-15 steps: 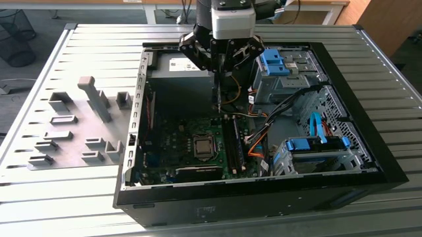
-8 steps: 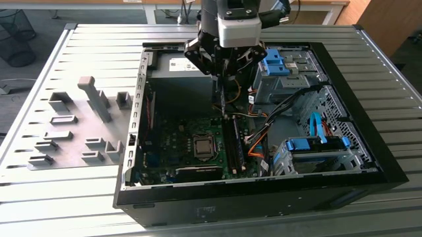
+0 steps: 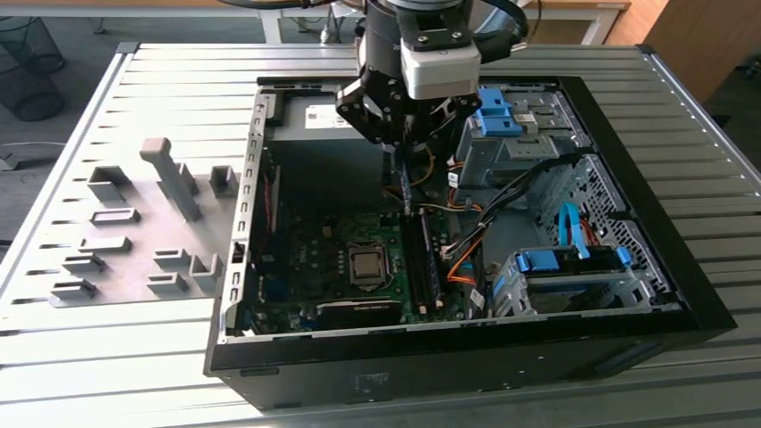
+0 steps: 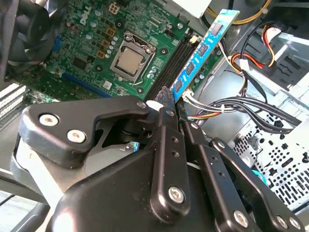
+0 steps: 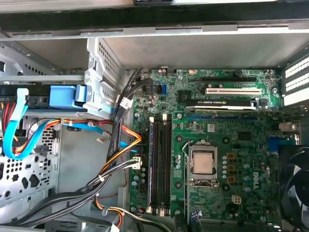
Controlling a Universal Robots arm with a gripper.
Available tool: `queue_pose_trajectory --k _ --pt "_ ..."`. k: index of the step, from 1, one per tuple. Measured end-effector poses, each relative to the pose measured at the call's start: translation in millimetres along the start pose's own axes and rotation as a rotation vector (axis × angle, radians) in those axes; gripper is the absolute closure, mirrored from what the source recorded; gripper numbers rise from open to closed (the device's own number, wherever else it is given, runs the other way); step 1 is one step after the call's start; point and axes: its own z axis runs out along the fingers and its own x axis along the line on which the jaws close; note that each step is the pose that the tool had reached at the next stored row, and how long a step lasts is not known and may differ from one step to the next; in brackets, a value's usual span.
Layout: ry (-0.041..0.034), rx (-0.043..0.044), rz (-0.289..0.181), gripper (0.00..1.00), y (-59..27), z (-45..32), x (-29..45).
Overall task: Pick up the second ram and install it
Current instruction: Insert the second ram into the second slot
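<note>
The second ram (image 4: 200, 53), a long thin strip with blue-labelled chips, is clamped by one end between my gripper (image 4: 171, 104) fingers. In the exterior view the ram (image 3: 405, 192) hangs on edge below the gripper (image 3: 405, 165), inside the open computer case (image 3: 476, 357) and just above the motherboard. Its free end points at the black memory slots (image 4: 169, 63), which lie beside the processor socket (image 4: 128, 59). The first wrist view shows those long slots (image 5: 159, 164) running parallel, to one side of the socket (image 5: 203, 162).
Orange and black cables (image 3: 476, 241) run close beside the slots. Blue-handled drive cages (image 3: 565, 263) fill the case on the exterior view's right. Grey holder blocks (image 3: 178, 178) stand on the slatted metal table (image 3: 119, 357) at the exterior view's left. A fan (image 4: 24, 29) sits near the board's edge.
</note>
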Motion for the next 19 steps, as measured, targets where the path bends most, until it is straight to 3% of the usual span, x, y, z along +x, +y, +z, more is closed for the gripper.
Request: queue_pose_trajectory --k 14,19 --pt "0.0000 0.0001 0.000 0.86 1.5 1.1 0.4" --pt "0.0000 0.0000 0.000 0.86 3.9 5.3 2.3"
